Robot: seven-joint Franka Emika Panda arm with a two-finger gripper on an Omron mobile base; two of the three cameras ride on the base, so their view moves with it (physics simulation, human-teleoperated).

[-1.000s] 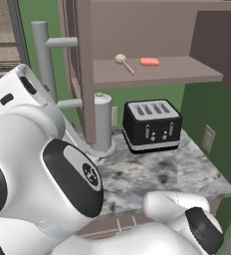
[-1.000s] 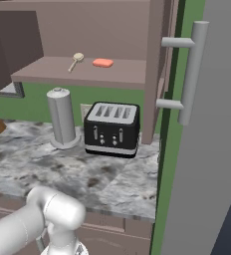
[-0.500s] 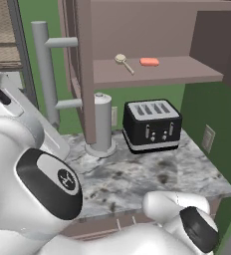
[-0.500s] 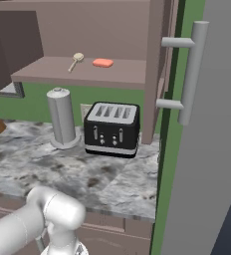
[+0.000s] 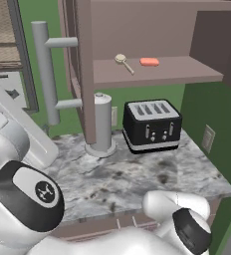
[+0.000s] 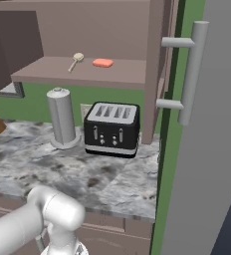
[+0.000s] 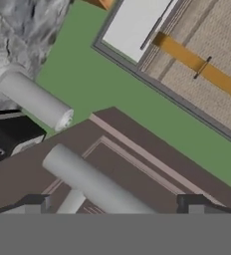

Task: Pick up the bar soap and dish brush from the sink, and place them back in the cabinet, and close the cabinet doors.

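On the shelf of the open mauve-brown cabinet [image 5: 157, 79] lie the cream dish brush [image 5: 123, 62] and, right of it, the salmon-pink bar soap [image 5: 149, 62]; the right base view has the same brush [image 6: 76, 60] and soap [image 6: 103, 63]. Both cabinet doors stand open: the left door [image 5: 82, 74] with its grey bar handle [image 5: 44, 74], the right door [image 6: 165, 64] with its handle [image 6: 190, 74]. In the hand view my gripper [image 7: 115, 206] is open, a fingertip [image 7: 35, 203] on each side of a door's grey handle [image 7: 95, 183]. The sink is out of view.
A black toaster [image 5: 152, 124] and a grey paper-towel cylinder [image 5: 102, 124] stand on the marbled counter [image 5: 137, 179] under the cabinet. My white arm [image 5: 23, 194] fills the lower left of the left base view. A window [image 7: 137, 22] sits beyond the door.
In the left base view my arm's elbow has swung down and to the left. The brush, soap and doors have not moved.
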